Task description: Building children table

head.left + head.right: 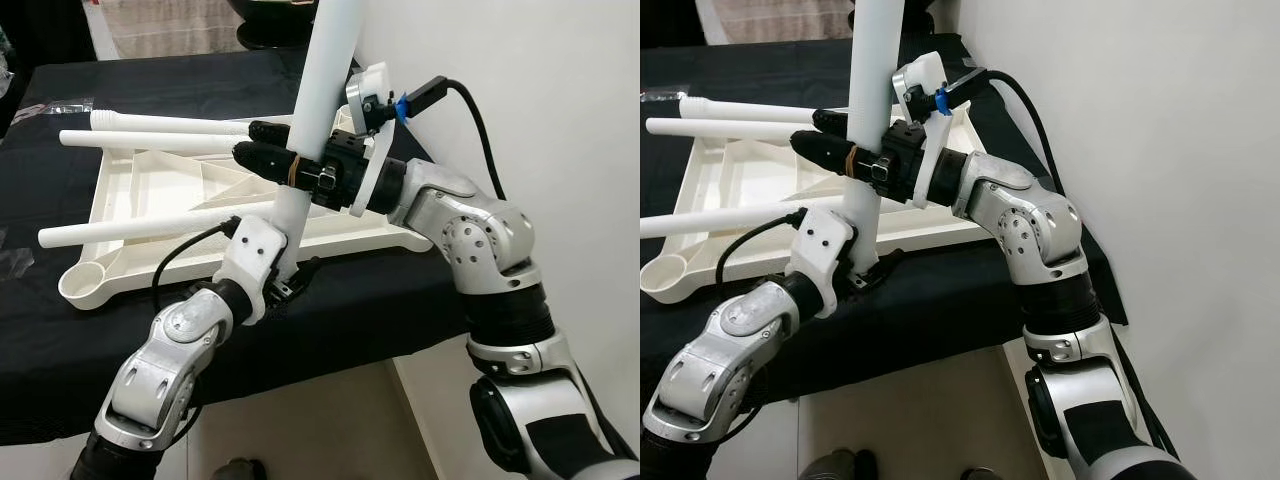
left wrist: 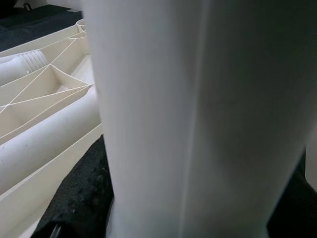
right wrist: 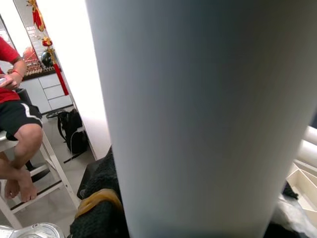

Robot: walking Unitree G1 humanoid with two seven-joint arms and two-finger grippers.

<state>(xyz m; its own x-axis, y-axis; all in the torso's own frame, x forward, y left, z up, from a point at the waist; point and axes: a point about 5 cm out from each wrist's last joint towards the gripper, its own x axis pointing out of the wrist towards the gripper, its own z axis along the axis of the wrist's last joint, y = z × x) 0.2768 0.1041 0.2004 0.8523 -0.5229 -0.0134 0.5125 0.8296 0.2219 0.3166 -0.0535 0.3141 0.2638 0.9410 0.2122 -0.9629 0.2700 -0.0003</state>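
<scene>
I hold the white table leg [image 1: 322,90] upright at the near edge of the upturned tabletop [image 1: 150,190], my right gripper [image 1: 265,150] clamped around its middle and my left gripper [image 1: 285,275] closed near its base, probably to guide it into the corner socket.

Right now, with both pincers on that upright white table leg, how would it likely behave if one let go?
The white leg looks like a stiff, smooth plastic tube, so it probably won't flex. Its glossy round surface may slip in the left pincer or right pincer. Freed, it would likely tip and roll across the black tabletop.
</scene>
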